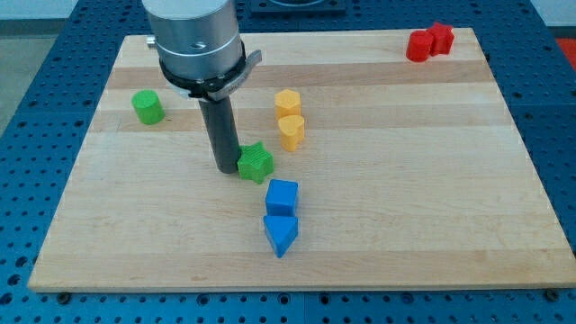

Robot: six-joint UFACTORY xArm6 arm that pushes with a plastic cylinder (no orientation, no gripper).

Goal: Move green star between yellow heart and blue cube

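The green star (256, 163) lies near the board's middle. My tip (225, 168) touches its left side. The yellow heart (292, 131) sits up and to the right of the star, just below a yellow hexagon (287, 102). The blue cube (282, 196) sits down and to the right of the star, with a blue triangular block (280, 234) right below it. The star lies left of the gap between the heart and the cube.
A green cylinder (148, 107) stands at the board's upper left. Two red blocks (428, 42) sit together at the top right corner. The wooden board (432, 198) lies on a blue perforated table.
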